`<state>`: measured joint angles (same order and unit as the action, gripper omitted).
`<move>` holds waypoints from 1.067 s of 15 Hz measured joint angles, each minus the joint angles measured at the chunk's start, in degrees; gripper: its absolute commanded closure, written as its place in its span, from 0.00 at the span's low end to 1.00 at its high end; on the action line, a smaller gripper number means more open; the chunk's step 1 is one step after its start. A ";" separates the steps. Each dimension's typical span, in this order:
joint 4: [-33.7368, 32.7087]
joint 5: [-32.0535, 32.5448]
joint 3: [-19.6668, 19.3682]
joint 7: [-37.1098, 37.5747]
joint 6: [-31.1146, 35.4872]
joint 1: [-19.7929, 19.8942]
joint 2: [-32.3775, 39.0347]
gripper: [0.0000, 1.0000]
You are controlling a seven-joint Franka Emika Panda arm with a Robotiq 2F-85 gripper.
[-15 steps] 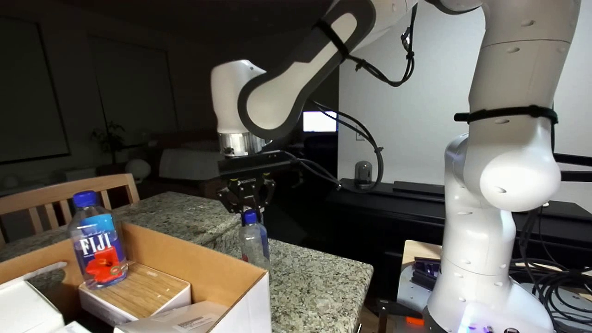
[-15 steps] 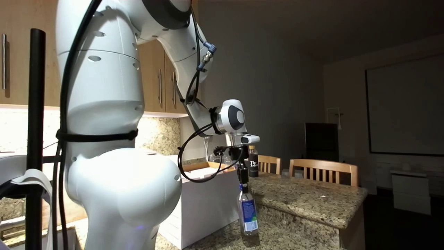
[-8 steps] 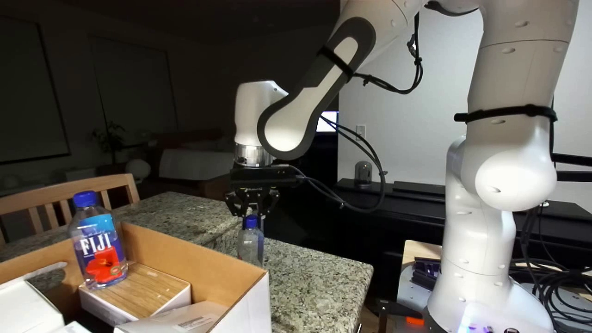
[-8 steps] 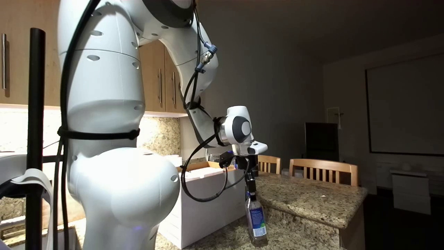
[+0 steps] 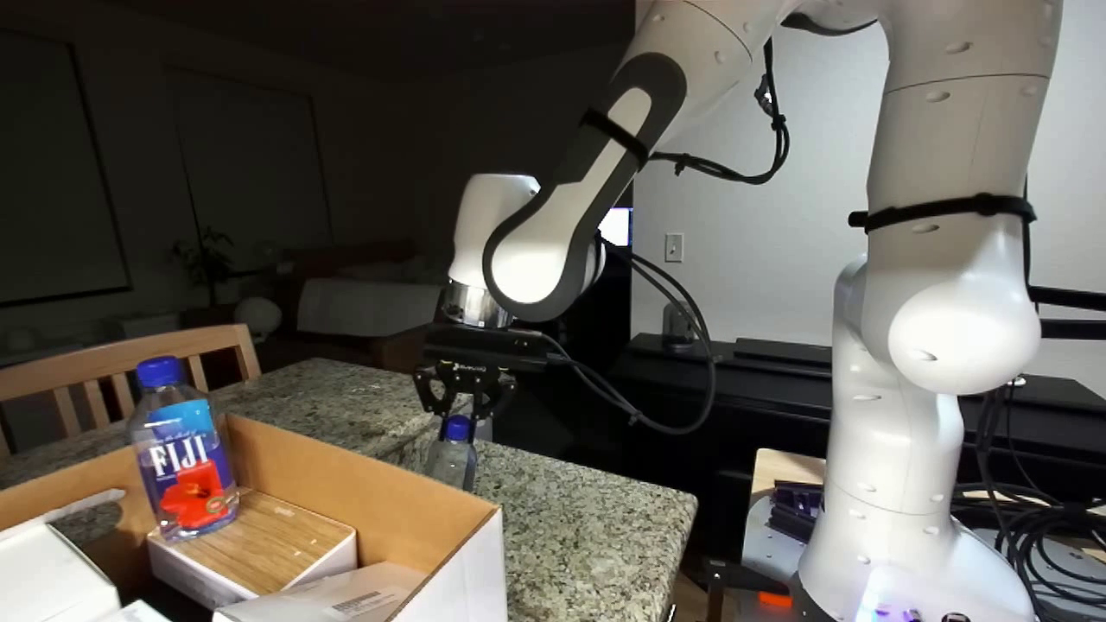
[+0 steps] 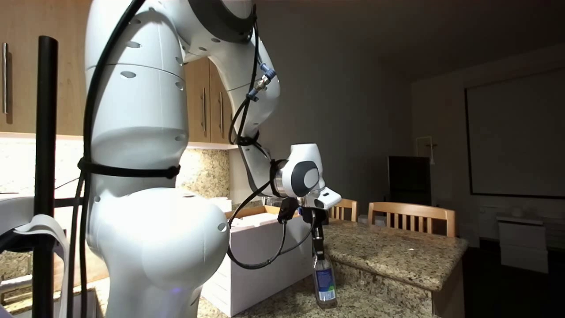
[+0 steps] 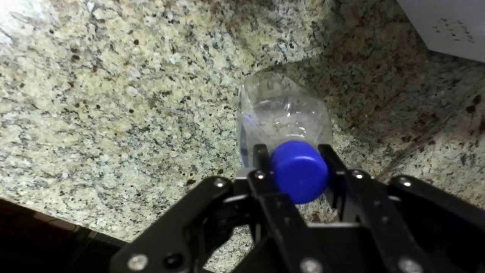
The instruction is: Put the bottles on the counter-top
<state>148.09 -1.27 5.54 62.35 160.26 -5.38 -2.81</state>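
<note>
Two bottles belong on the counter (image 5: pixel 596 536). Leftmost in an exterior view, the box bottle (image 5: pixel 183 449) stands inside the box (image 5: pixel 389 510), well apart from the counter's right corner; I judge that it waits its turn. Next along, the held bottle (image 6: pixel 325 282) is over the counter's lower level, near the box. In the wrist view, bare counter lies between it and the edge. My gripper (image 7: pixel 294 151) is clamped on it at the cap (image 7: pixel 300 170). It leans slightly, and I cannot tell whether its base touches down.

I take the set-down to be my step. I should square up the gripper first, so the base meets the counter flat, ease down until the counter bears the weight, then part the fingers (image 7: pixel 260 159) gently and rise straight up. Letting go on a lean could topple it. I want to stay in from that edge and clear of the box.

Against half a second ago, my gripper sits lower in both exterior views and tips a little more, and the held bottle's lean differs. The box bottle and the box show no change.
</note>
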 measured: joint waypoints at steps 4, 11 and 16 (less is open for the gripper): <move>0.02 -5.16 0.04 -3.37 0.04 -0.18 0.19 0.44; 0.02 -14.14 0.04 -10.50 0.00 -0.21 0.60 0.43; 0.02 -14.86 0.04 -11.61 -0.01 -0.21 0.72 0.49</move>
<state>148.11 -16.13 5.58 50.74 160.24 -5.58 -2.09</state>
